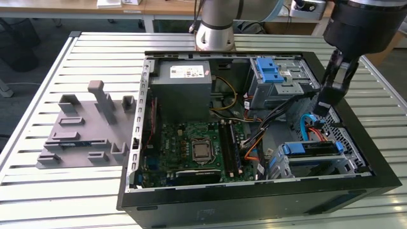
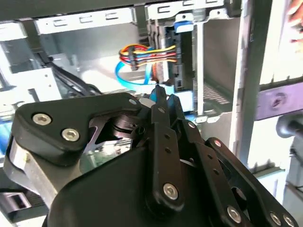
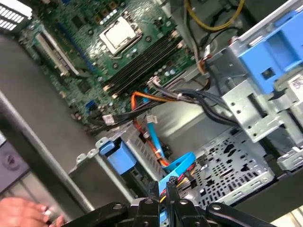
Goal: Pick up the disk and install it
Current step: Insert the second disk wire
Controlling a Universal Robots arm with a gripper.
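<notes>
- One gripper (image 1: 323, 107) hung over the open computer case (image 1: 254, 200), by the top edge of the wall on the exterior view's right, above the drive bay at the near corner of the case.
- Its fingers (image 2: 163, 101) stood nearly closed in both wrist views, with something thin held between the tips, most likely part of the blue cable (image 3: 177, 165) or the bundle of coloured wires (image 2: 144, 53) there.
- Nearest the camera in the exterior view, the disk (image 1: 310, 149) sat in its blue carrier within the metal cage (image 1: 318, 164) at the near right corner of the case, apparently seated or close to it.
- Judged from that, the step in hand was most likely the cabling: a good job would mean guiding the held piece gently, without snagging the cables that cross in front.
- Farther in lay the motherboard (image 1: 197, 148) on the case floor, then the grey power supply (image 1: 183, 78) against the far wall.
- A second blue-latched bay (image 1: 277, 76) stood at the far right corner.
- Well apart, a grey fixture (image 1: 86, 131) rested on the bench (image 1: 38, 95) by its left edge.
</notes>
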